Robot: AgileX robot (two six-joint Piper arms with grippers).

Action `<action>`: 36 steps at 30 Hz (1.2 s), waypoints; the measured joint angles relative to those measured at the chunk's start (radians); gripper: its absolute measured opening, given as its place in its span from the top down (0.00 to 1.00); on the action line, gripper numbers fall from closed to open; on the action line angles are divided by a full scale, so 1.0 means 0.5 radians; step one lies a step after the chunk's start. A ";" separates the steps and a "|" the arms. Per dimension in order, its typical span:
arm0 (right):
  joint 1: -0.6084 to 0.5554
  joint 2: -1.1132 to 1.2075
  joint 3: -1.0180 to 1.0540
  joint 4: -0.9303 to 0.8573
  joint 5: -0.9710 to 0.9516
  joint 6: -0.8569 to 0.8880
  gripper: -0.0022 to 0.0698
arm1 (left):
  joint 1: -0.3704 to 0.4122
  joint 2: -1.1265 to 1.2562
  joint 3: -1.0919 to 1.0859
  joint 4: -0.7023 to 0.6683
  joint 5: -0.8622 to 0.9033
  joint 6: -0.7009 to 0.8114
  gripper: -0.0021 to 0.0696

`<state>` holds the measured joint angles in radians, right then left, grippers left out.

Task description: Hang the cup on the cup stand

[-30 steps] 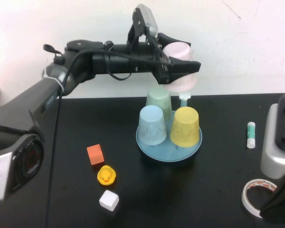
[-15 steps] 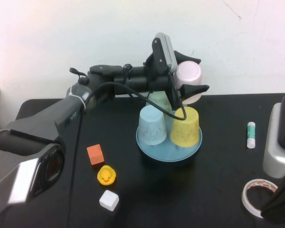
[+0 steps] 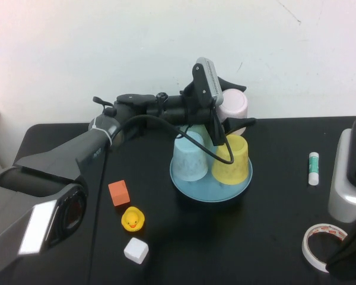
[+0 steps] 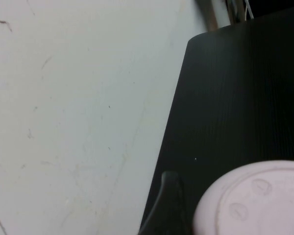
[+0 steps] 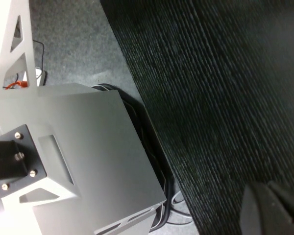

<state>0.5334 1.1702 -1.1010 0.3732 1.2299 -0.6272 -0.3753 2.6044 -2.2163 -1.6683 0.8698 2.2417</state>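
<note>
My left gripper [image 3: 237, 107] is shut on the pale pink cup [image 3: 234, 107] and holds it upside down just above the back right of the cup stand [image 3: 193, 189]. The stand is a light blue round tray. A light blue cup [image 3: 188, 157] and a yellow cup [image 3: 231, 159] hang on its front pegs. A pale green cup [image 3: 198, 129] behind them is mostly hidden by my arm. The peg under the pink cup is hidden. The left wrist view shows the pink cup's base [image 4: 255, 200] beside one dark finger [image 4: 169, 205]. My right gripper [image 5: 274, 210] is parked at the table's right edge, fingers together.
An orange cube [image 3: 118, 193], a yellow duck [image 3: 133, 219] and a white cube [image 3: 136, 250] lie front left of the stand. A glue stick [image 3: 313, 168] and a tape roll [image 3: 320, 243] lie on the right, near my right arm's grey wrist camera.
My left gripper has brought the pink cup down and slightly right, from high above the stand to just over its back right. The right arm has not moved.
</note>
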 joint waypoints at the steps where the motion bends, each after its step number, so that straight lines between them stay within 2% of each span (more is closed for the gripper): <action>1: 0.000 0.000 0.000 0.000 0.000 0.000 0.96 | 0.000 0.004 0.000 0.000 0.005 0.000 0.19; 9: 0.000 0.000 0.000 0.000 0.000 -0.022 0.96 | -0.035 0.013 0.000 0.000 0.016 -0.012 0.19; 16: 0.000 0.000 0.000 0.000 0.000 -0.036 0.96 | -0.049 0.009 0.000 0.000 -0.067 -0.261 0.14; 21: 0.000 -0.001 0.000 -0.004 0.000 -0.066 0.96 | -0.033 -0.046 0.000 0.000 -0.071 -0.405 0.15; 23: 0.000 -0.005 0.000 -0.014 0.000 -0.071 0.96 | -0.033 -0.097 0.000 0.000 -0.071 -0.501 0.18; 25: 0.000 -0.024 0.000 -0.034 0.000 -0.074 0.96 | -0.033 -0.168 0.000 0.059 -0.071 -0.613 0.28; 27: 0.000 -0.066 0.000 -0.083 -0.006 -0.078 0.96 | -0.033 -0.255 0.000 0.269 -0.071 -0.778 0.43; 30: 0.000 -0.181 0.000 -0.185 -0.035 -0.060 0.96 | -0.029 -0.420 0.000 0.688 -0.071 -1.166 0.75; 31: 0.000 -0.235 0.000 -0.233 -0.043 -0.044 0.96 | -0.019 -0.485 0.000 0.838 -0.057 -1.288 0.83; 33: 0.000 -0.350 0.000 -0.341 -0.043 0.002 0.96 | -0.004 -0.619 0.000 1.077 -0.024 -1.484 0.90; 36: 0.000 -0.508 0.000 -0.552 -0.046 0.100 0.96 | 0.022 -0.821 0.000 1.383 0.037 -1.771 0.95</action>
<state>0.5334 0.9164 -1.1010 0.0970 1.2067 -0.5770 -0.3640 2.1939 -2.2163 -0.9769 0.8884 1.3562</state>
